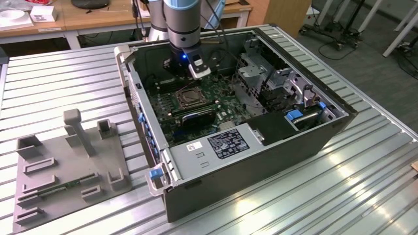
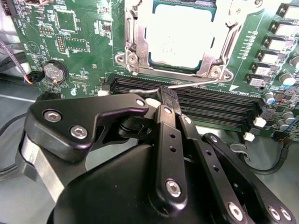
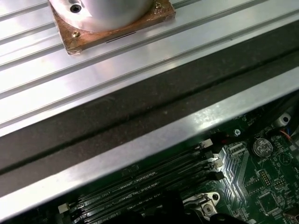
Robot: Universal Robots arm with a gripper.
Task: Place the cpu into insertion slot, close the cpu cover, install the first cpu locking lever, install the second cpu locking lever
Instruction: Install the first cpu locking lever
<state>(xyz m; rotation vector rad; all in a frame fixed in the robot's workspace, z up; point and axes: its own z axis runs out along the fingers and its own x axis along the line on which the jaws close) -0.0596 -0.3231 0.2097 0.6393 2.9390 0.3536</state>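
Observation:
In the second wrist view the cpu (image 2: 180, 35) lies flat in the insertion slot (image 2: 219, 72), its grey face glaring bright. The cpu cover (image 2: 135, 44) is down over it, its silver frame around the chip. A thin silver cpu locking lever (image 2: 196, 84) runs along the socket's edge beside the memory slots. My gripper (image 2: 168, 94) is shut, its black fingertips against that lever. In the exterior view the arm (image 1: 183, 44) reaches down into the open computer case, just behind the socket (image 1: 190, 97) on the green motherboard (image 1: 219, 105).
Black memory slots (image 2: 219, 109) run right under the fingertips. A coin battery (image 2: 54, 71) sits on the board nearby. The case walls (image 1: 261, 161) and drive cages (image 1: 274, 83) hem in the board. A grey fixture plate (image 1: 65, 166) lies on the ribbed table at the exterior view's left.

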